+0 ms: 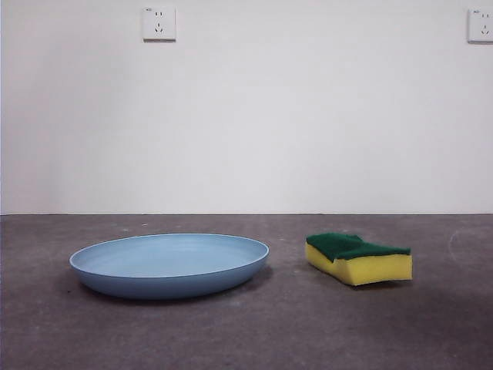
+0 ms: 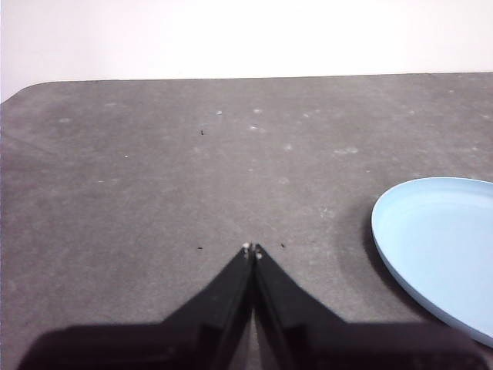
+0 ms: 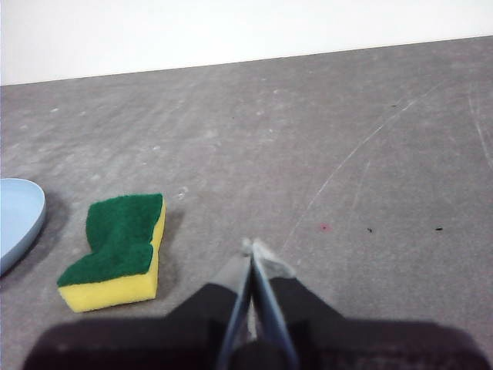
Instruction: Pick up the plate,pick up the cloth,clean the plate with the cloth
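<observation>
Matte smooth plastic plate point(image 1: 169, 266), yellow foam cloth point(image 1: 359, 259) with rough green scouring top, gritty grey table point(image 1: 308, 331)

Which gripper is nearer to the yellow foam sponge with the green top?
Right. The right gripper hangs beside the yellow foam sponge; the left gripper waits beyond the light-blue round plate, jaws shut on both.

The plate point(image 2: 439, 247) runs off the picture's edge in the left wrist view, so only part of its rim and bowl shows; in the right wrist view just a sliver of it point(image 3: 19, 220) shows, beside the sponge point(image 3: 119, 250). In the front view the wall socket point(image 1: 481, 25) above the sponge is cut by the frame, and the printing on it is too small to read. The plate's near wall hides where its underside meets the bench point(image 1: 246, 331).
</observation>
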